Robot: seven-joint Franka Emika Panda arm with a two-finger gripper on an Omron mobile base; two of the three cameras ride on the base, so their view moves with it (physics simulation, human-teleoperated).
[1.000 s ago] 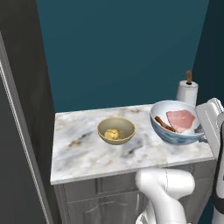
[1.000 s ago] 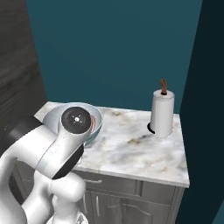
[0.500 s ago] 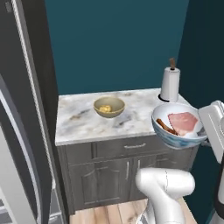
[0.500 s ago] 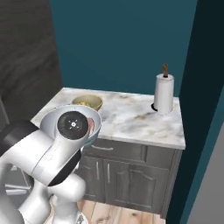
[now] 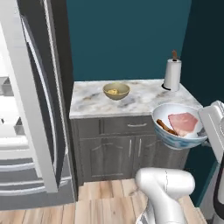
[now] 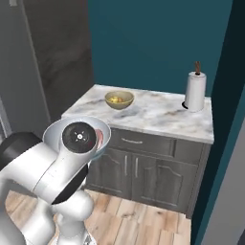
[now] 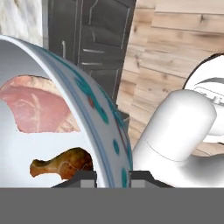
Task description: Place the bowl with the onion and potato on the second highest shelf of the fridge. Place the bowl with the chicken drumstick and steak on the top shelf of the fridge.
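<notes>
My gripper (image 7: 113, 177) is shut on the rim of the white-and-blue patterned bowl (image 5: 178, 126), one fingertip inside the wall and one outside. That bowl hangs in the air in front of the grey cabinet, right of the counter's front edge. Inside it lie the pink steak (image 7: 37, 109) and the brown chicken drumstick (image 7: 63, 165). In the right base view the arm covers most of this bowl (image 6: 103, 136). The tan bowl with the onion and potato (image 5: 116, 91) (image 6: 119, 99) rests on the marble counter (image 5: 140, 100). The open fridge (image 5: 8, 109) is at far left; I cannot tell its top shelf from the second highest shelf.
The fridge door (image 5: 30, 109) stands open between the fridge interior and the counter. A paper towel roll (image 5: 172, 74) stands at the counter's back right corner. Grey cabinets (image 5: 127, 148) sit below the counter, over a wooden floor (image 5: 100, 205). A dark wall closes the right side.
The base has backed away from the counter, so the whole scene has shifted and the open fridge has come into view. The patterned bowl stays in my grip, off the counter.
</notes>
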